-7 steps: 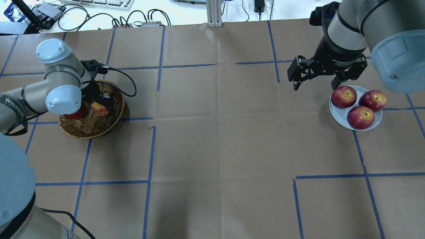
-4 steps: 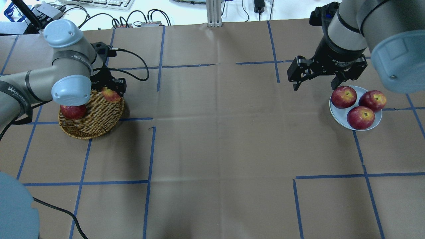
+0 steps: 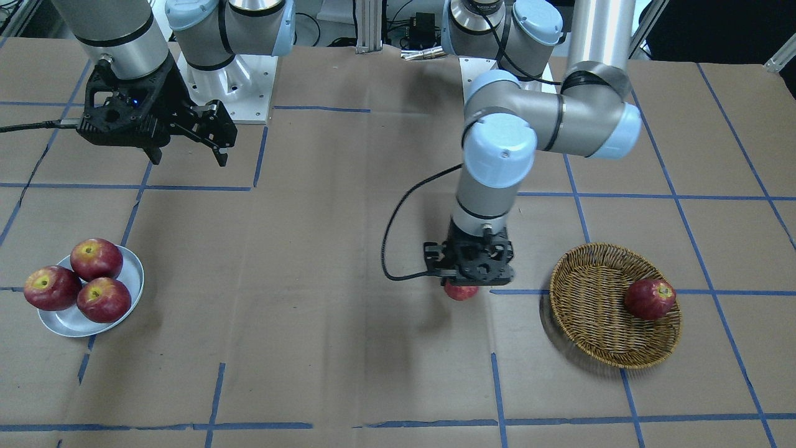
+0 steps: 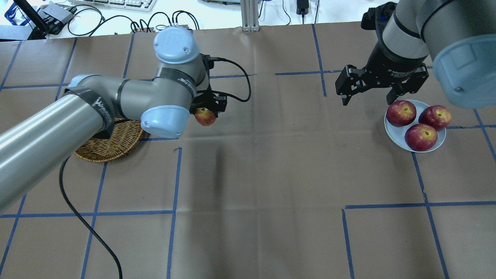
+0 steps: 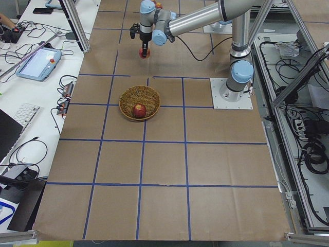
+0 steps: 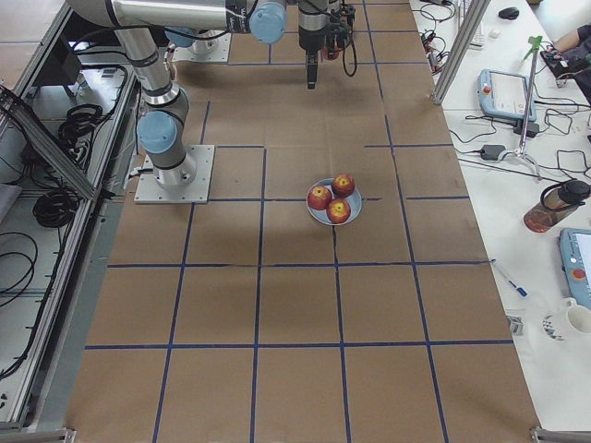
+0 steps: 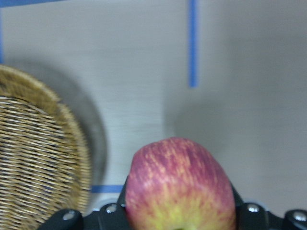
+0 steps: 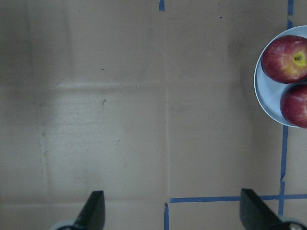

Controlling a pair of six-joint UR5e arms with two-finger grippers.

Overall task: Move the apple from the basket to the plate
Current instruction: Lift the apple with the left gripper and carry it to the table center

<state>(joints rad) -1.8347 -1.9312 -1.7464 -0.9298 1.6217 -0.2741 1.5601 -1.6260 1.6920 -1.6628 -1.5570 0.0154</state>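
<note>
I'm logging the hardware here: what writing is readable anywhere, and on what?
"WAN", remaining letters blurred: black fabric strap around the grey left arm.
"Adaptive", the rest too small: black body of the right gripper.
Nothing else is readable.

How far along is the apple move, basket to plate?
Done: the apple is out of the basket, gripped by the left gripper above the table beside it. In hand: the carry. Left: crossing to the plate, which holds three apples, and releasing. The right gripper hangs open near the plate.
</note>
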